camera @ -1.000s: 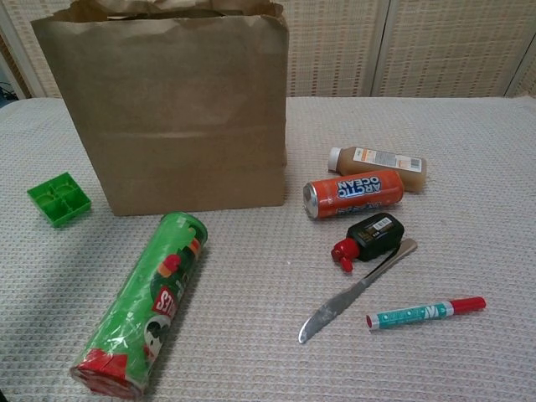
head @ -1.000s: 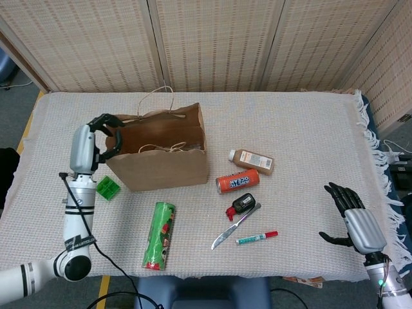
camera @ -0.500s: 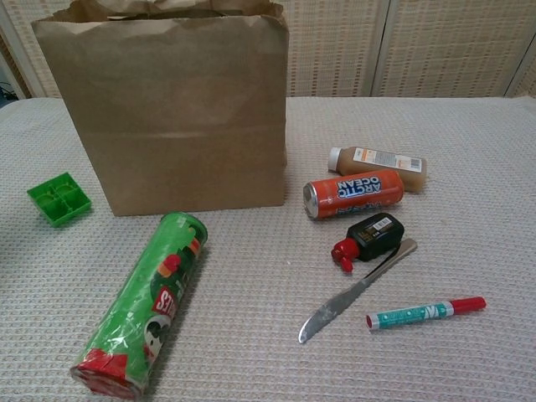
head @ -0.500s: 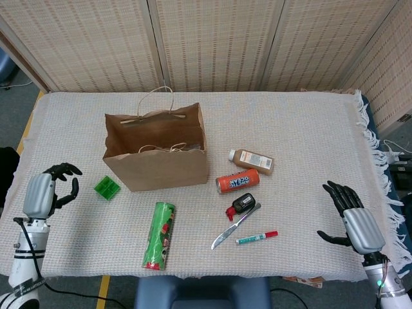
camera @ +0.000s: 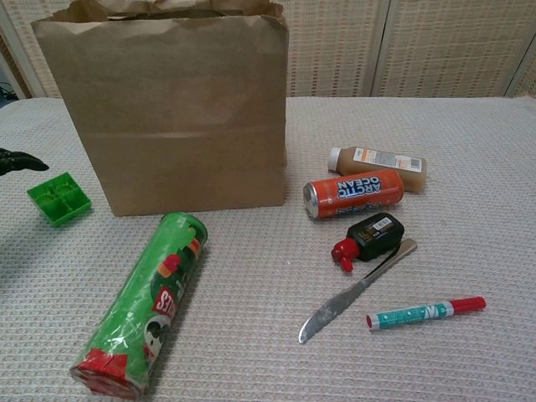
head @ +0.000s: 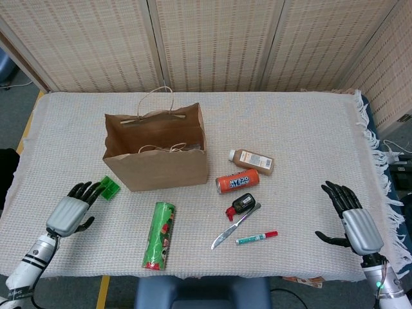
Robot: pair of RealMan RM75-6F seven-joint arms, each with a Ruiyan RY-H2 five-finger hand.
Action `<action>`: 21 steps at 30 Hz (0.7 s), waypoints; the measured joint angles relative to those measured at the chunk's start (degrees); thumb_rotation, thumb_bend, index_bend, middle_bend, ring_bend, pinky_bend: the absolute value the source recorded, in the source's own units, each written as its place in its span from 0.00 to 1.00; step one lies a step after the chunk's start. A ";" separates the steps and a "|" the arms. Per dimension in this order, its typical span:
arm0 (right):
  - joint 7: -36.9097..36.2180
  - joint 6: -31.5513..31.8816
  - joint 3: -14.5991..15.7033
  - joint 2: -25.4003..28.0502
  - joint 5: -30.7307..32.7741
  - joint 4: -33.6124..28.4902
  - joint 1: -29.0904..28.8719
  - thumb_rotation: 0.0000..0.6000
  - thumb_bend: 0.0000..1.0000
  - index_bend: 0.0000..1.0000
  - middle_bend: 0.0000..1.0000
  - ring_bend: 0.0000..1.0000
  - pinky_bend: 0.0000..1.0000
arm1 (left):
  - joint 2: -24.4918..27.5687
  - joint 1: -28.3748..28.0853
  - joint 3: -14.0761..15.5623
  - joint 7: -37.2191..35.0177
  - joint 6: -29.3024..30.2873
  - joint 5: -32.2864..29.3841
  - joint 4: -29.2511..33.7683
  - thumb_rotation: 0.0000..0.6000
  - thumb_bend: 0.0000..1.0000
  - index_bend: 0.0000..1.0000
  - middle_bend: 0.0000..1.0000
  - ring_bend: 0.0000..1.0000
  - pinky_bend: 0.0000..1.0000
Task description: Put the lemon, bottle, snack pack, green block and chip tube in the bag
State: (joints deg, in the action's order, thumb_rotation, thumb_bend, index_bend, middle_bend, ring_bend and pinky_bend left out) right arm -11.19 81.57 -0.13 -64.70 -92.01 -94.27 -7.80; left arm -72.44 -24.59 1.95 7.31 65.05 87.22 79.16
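Lengthwise, the glossy green tube [head: 159,235] lies pointing toward the bag [head: 157,156].
Both hands, left [head: 72,210] and right [head: 352,219], are empty, fingers spread; the ridged block [head: 107,187] sits just beyond left fingertips.

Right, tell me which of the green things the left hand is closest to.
The green block, just beyond the left hand's fingertips beside the bag. The green chip tube lies further right, near the table's front edge.

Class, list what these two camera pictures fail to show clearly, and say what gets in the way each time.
- Bag contents: the head view shows only its dark inside; in the chest view its front wall hides them.
- Left robot hand: the chest view's left edge cuts off all but its fingertips.
- Right robot hand: outside the chest view.
- Marker lettering: too small.
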 measured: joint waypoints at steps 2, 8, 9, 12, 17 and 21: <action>0.24 -0.31 0.08 0.16 0.17 -0.25 -0.06 1.00 0.03 0.00 0.00 0.00 0.00 | -0.75 -1.12 -0.34 1.07 -2.36 -0.83 -0.43 1.00 0.35 0.00 0.00 0.00 0.08; 0.74 -1.04 0.14 0.58 0.79 -0.98 -0.22 1.00 0.03 0.00 0.00 0.00 0.00 | -3.01 -4.25 -2.17 4.35 -7.28 -3.93 -1.08 1.00 0.35 0.00 0.00 0.00 0.08; 0.77 -1.15 0.15 0.64 0.89 -1.07 -0.24 1.00 0.03 0.00 0.00 0.00 0.00 | -3.13 -4.46 -2.26 4.57 -7.59 -4.07 -1.14 1.00 0.35 0.00 0.00 0.00 0.08; 0.76 -1.62 0.21 0.80 1.17 -1.26 -0.32 1.00 0.03 0.00 0.00 0.00 0.00 | -3.81 -5.70 -2.74 6.31 -9.52 -4.93 -1.66 1.00 0.35 0.00 0.00 0.00 0.08; 0.58 -2.43 0.30 1.17 1.65 -1.71 -0.54 1.00 0.03 0.00 0.00 0.00 0.00 | -6.59 -8.82 -4.38 10.20 -13.78 -8.10 -4.03 1.00 0.35 0.00 0.00 0.00 0.08; 0.61 -2.89 0.36 1.43 1.95 -2.01 -0.66 1.00 0.03 0.00 0.00 0.00 0.00 | -8.26 -10.66 -5.00 12.62 -16.34 -10.00 -6.51 1.00 0.36 0.00 0.00 0.00 0.08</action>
State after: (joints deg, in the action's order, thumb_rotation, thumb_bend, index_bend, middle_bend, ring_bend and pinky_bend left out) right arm -10.58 78.68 0.23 -63.28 -90.06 -96.27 -8.46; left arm -80.70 -35.25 -3.05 19.93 48.70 77.23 72.65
